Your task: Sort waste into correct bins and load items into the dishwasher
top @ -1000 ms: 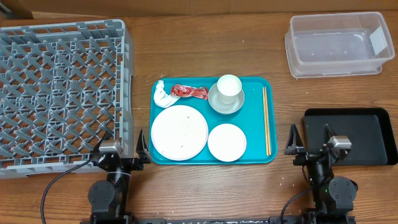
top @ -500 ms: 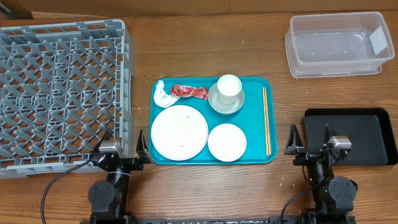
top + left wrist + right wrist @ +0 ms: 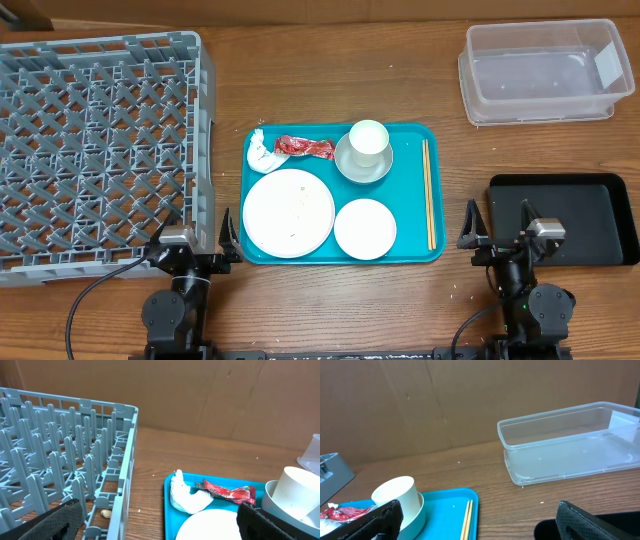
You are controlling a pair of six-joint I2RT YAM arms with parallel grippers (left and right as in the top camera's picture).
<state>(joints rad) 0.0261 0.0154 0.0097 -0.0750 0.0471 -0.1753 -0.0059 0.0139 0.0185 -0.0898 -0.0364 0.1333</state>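
A teal tray (image 3: pixel 410 250) holds a large white plate (image 3: pixel 289 212), a small white plate (image 3: pixel 365 229), a white cup (image 3: pixel 368 142) standing in a pale bowl (image 3: pixel 346 165), a crumpled white napkin (image 3: pixel 263 153), a red wrapper (image 3: pixel 304 148) and wooden chopsticks (image 3: pixel 429 193). The grey dish rack (image 3: pixel 100 150) stands at the left. My left gripper (image 3: pixel 200 240) is open and empty at the front, left of the tray. My right gripper (image 3: pixel 497 233) is open and empty, right of the tray. The left wrist view shows the napkin (image 3: pixel 184 498) and wrapper (image 3: pixel 227 492); the right wrist view shows the cup (image 3: pixel 395 496) and chopsticks (image 3: pixel 466 520).
A clear plastic bin (image 3: pixel 545 72) stands at the back right. A black tray (image 3: pixel 590 217) sits at the right, beside my right gripper. A small crumb (image 3: pixel 105 513) lies under the rack's edge. A brown cardboard wall closes the back.
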